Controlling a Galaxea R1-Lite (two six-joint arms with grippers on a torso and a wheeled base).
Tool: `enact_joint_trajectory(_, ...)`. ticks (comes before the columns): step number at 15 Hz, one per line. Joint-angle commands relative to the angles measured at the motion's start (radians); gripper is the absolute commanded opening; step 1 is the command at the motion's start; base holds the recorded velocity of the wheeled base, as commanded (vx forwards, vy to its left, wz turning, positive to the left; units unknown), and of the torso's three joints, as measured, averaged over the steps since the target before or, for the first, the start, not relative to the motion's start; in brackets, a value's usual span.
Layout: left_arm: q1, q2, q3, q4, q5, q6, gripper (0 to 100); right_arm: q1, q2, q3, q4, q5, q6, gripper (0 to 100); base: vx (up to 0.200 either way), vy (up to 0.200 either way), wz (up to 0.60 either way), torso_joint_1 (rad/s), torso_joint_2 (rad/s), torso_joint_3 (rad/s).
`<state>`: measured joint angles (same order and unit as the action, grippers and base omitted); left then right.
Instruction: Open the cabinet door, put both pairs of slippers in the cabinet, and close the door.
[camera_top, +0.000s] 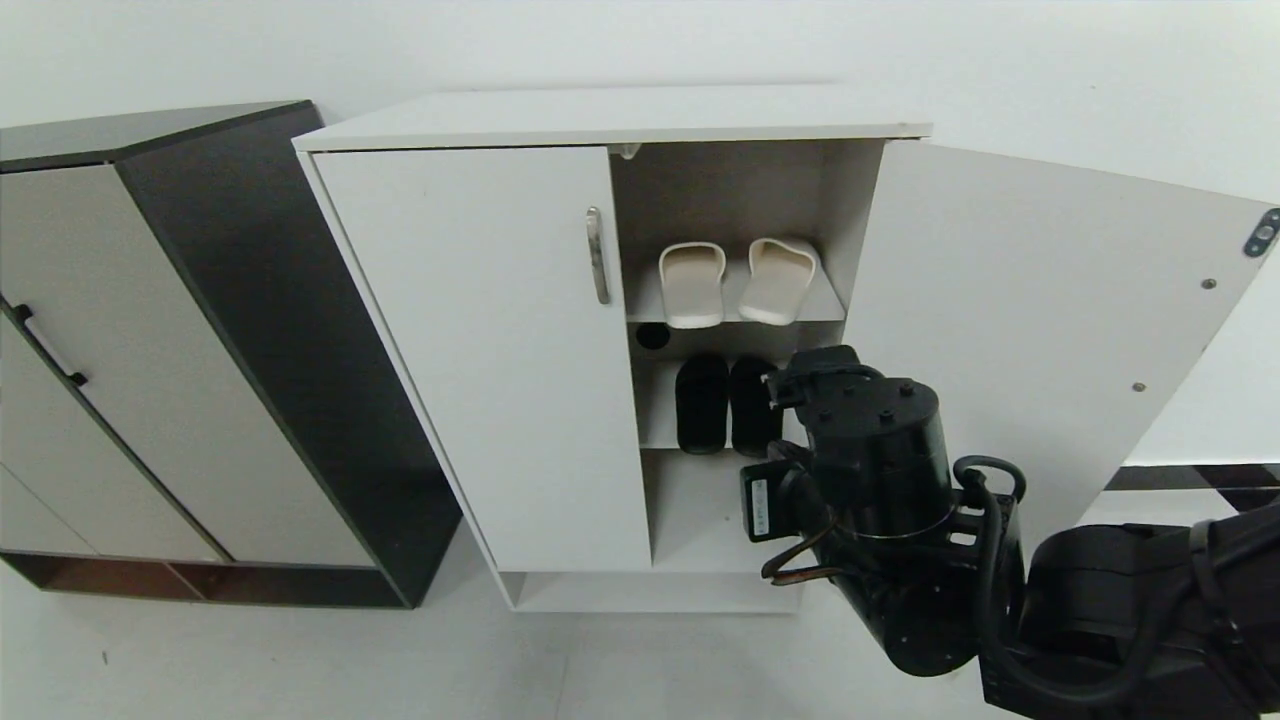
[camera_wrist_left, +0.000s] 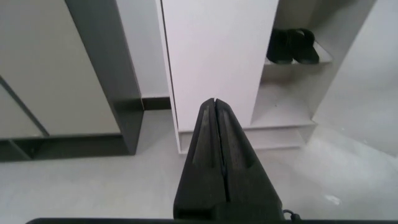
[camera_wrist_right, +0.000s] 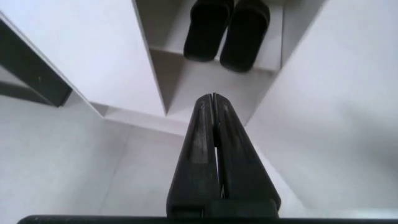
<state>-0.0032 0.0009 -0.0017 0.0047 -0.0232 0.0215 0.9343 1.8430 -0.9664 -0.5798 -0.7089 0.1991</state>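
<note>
The white cabinet (camera_top: 620, 118), standing on the pale floor (camera_top: 300, 660) beside a dark cabinet (camera_top: 250, 300), carries a pair of beige slippers (camera_top: 692, 285) side by side on its upper shelf (camera_top: 832, 305) and a pair of black slippers (camera_top: 703, 403) on the shelf below (camera_top: 655, 430).

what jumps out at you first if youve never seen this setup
The white cabinet with its right door swung wide open stands out first. Inside, pale slippers sit on the upper shelf, black slippers on the middle shelf. The right gripper, shut and empty, hangs before the cabinet's lower part.
</note>
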Motion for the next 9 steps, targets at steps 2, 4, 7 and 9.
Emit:
enact_joint_trajectory(2, 0.0, -0.001, 0.0, 0.0, 0.0, 0.0, 0, -0.029, -0.007, 0.026, -0.055, 0.006, -0.009, 0, 0.0, 0.0, 0.0, 0.0, 0.0, 0.0)
enact_joint_trajectory(4, 0.0, -0.001, 0.0, 0.0, 0.002, -0.005, 0, -0.032, -0.004, 0.043, -0.068, 0.008, -0.029, 0, 0.0, 0.0, 0.0, 0.0, 0.0, 0.0)
enact_joint_trajectory(7, 0.0, -0.001, 0.0, 0.0, 0.002, -0.009, 0, -0.032, -0.007, 0.052, -0.071, 0.006, -0.029, 0, 0.0, 0.0, 0.0, 0.0, 0.0, 0.0)
enact_joint_trajectory(9, 0.0, -0.001, 0.0, 0.0, 0.002, -0.009, 0, -0.032, -0.007, 0.054, -0.075, 0.006, -0.03, 0, 0.0, 0.0, 0.0, 0.0, 0.0, 0.0)
